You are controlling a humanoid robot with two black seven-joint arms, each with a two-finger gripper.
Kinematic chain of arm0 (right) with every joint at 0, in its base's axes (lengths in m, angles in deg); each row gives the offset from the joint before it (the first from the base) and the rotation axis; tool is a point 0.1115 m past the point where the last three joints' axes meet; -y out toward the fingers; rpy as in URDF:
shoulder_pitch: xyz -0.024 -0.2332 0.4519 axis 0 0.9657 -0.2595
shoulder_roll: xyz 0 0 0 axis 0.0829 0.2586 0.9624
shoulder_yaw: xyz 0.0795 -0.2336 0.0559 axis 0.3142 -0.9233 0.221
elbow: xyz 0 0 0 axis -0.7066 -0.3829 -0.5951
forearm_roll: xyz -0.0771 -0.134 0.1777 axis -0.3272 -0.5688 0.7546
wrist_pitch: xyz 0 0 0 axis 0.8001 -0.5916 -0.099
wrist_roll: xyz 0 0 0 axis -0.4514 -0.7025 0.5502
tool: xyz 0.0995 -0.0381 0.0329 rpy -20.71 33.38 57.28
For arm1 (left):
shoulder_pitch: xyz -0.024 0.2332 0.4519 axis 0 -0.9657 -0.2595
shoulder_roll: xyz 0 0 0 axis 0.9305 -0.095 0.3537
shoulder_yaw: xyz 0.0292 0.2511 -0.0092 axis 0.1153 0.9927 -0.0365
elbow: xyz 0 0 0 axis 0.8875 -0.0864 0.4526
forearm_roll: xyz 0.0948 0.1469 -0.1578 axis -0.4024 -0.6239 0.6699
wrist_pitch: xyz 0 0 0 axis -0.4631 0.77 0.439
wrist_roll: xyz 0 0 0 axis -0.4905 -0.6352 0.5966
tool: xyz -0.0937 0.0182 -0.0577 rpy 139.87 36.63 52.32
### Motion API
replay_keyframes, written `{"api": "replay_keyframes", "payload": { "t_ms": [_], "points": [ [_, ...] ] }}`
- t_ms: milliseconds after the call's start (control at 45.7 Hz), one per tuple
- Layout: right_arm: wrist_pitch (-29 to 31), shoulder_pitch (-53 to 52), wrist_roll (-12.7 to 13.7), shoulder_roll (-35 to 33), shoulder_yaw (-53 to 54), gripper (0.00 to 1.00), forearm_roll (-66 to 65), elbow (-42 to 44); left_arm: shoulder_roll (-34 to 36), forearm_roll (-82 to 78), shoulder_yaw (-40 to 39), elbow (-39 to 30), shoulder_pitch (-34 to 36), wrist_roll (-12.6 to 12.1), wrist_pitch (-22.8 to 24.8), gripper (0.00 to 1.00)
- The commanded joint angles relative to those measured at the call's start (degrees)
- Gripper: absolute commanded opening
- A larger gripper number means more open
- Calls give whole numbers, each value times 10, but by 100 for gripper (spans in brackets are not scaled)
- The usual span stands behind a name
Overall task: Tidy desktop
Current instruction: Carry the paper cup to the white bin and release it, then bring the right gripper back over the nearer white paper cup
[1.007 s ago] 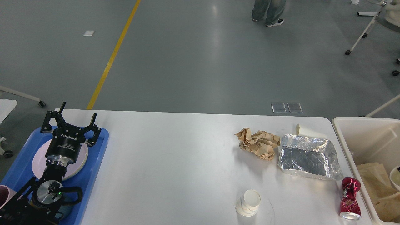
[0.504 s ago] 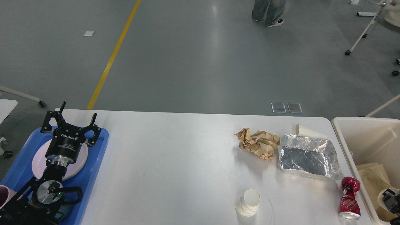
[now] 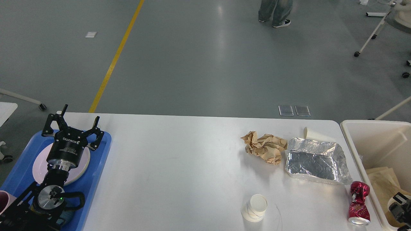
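The white desktop (image 3: 179, 160) carries litter on its right half: a crumpled brown paper (image 3: 266, 148), a crushed foil tray (image 3: 316, 160), a dented red can (image 3: 359, 207) lying near the right edge, and a white paper cup (image 3: 255, 208) standing at the front. My left gripper (image 3: 81, 114) is open and empty above the far end of the blue tray (image 3: 101, 166) at the left. Only a dark corner of my right gripper (image 3: 399, 211) shows at the bottom right, over the beige bin (image 3: 375, 141); its fingers cannot be told apart.
A pink plate (image 3: 82, 165) lies in the blue tray under my left wrist, and a pink cup (image 3: 4, 197) sits at its near left. The bin holds brown paper (image 3: 383, 184). Another pale cup (image 3: 310, 133) lies behind the foil tray. A person's legs (image 3: 276, 11) stand far off.
My right gripper has come into view at the bottom right over the bin, where a white cup showed a second ago. The left arm and the litter have not moved.
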Motion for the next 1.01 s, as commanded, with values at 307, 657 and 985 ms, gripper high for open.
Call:
{"api": "replay_keyframes", "payload": {
  "t_ms": [307, 657, 985],
  "points": [
    [16, -38, -4, -27, 2, 100, 0, -18, 0, 0, 0, 0, 0, 0, 0, 96],
    [278, -326, 4, -99, -3, 100, -121, -173, 0, 0, 0, 0, 0, 0, 0, 96],
    [456, -625, 32, -101, -6, 100, -172, -465, 0, 0, 0, -1, 0, 0, 0, 96]
  ]
}}
